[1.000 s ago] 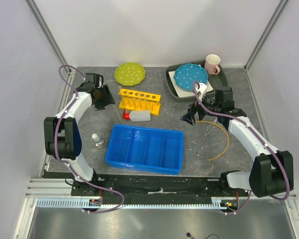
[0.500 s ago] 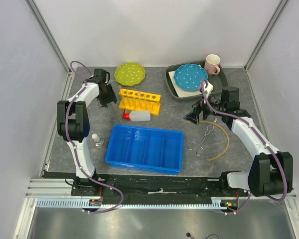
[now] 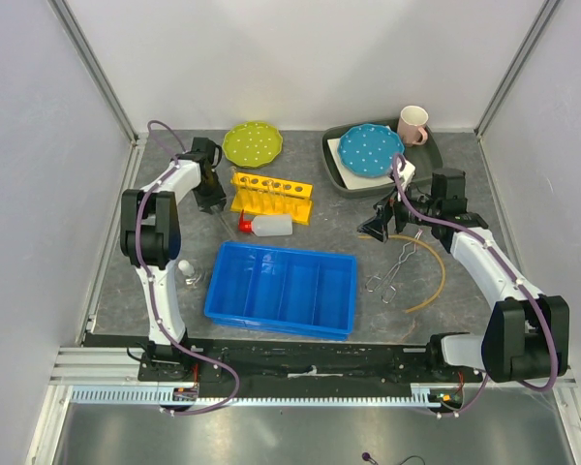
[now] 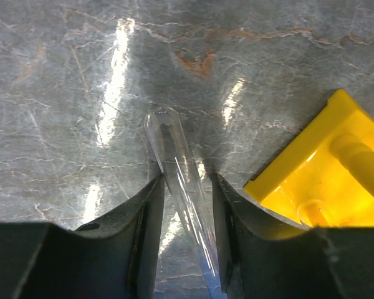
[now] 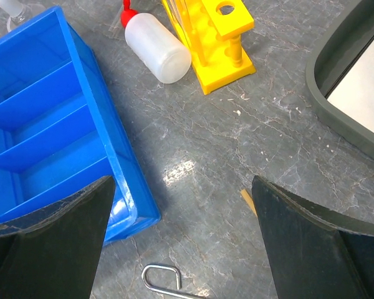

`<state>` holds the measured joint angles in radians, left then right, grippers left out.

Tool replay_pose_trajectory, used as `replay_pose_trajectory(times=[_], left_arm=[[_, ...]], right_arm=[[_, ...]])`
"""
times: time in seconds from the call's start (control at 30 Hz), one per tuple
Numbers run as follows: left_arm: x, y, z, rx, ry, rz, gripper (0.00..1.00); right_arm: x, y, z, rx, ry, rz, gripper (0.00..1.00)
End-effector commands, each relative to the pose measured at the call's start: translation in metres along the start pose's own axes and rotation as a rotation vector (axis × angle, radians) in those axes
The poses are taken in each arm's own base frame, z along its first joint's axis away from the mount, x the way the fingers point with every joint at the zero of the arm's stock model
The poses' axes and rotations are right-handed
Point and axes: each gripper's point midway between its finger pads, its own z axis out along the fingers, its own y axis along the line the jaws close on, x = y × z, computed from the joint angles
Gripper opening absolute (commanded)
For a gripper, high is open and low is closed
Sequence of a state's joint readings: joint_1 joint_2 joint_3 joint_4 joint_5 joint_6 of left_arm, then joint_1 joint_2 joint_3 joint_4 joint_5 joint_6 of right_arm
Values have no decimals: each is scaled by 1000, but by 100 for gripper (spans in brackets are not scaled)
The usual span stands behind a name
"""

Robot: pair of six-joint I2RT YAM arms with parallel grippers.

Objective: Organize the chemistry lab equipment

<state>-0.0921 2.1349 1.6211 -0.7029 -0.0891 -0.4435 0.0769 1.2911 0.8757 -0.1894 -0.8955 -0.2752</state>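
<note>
Nearest the arm bases I see the blue bin point(image 3: 281, 286), with a small clear flask point(image 3: 186, 269) just left of it. Tongs point(image 3: 392, 274) and tan hose point(image 3: 431, 276) lie right of the bin, the hose arcing along the tongs' right side. Just beyond the bin is the bottle point(image 3: 268, 225), on its side with its red cap pointing left, on the near side of the yellow rack point(image 3: 271, 195). Right pincer point(image 5: 182, 187) hangs just past the tongs, jaws spread wide, nothing between them.

Left pincer point(image 4: 186, 184) is down at the rack's left end. In its wrist view a clear glass tube point(image 4: 173, 149) lies flat on the table point(image 4: 62, 93). Its long axis runs out from between the fingers point(image 4: 146, 212), and the rounded closed end points away from the pincer, tilted slightly left. The other end is cut off at the frame's bottom edge. The fingers sit close on either side and the jaws are partly closed. I can't tell if they press the tube or only flank it. The rack's corner is just right of the tube, not touching. In the top view I can't make the tube out.

Farthest: green plate point(image 3: 253, 143), blue plate point(image 3: 371, 147) on a grey tray point(image 3: 331, 160), mug point(image 3: 412, 124).
</note>
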Motion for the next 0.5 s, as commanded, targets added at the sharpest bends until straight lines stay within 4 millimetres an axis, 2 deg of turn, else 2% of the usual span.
replay_pose_trajectory(times=[0.0, 0.23, 0.47], left_arm=[[-7, 9, 0, -61, -22, 33, 43], [0, 20, 2, -105, -12, 72, 43], [2, 18, 3, -87, 1, 104, 46]], right_arm=[[-13, 1, -2, -23, -37, -40, 98], [-14, 0, -4, -20, -41, -39, 98], [-14, -3, -7, -19, -44, -26, 98]])
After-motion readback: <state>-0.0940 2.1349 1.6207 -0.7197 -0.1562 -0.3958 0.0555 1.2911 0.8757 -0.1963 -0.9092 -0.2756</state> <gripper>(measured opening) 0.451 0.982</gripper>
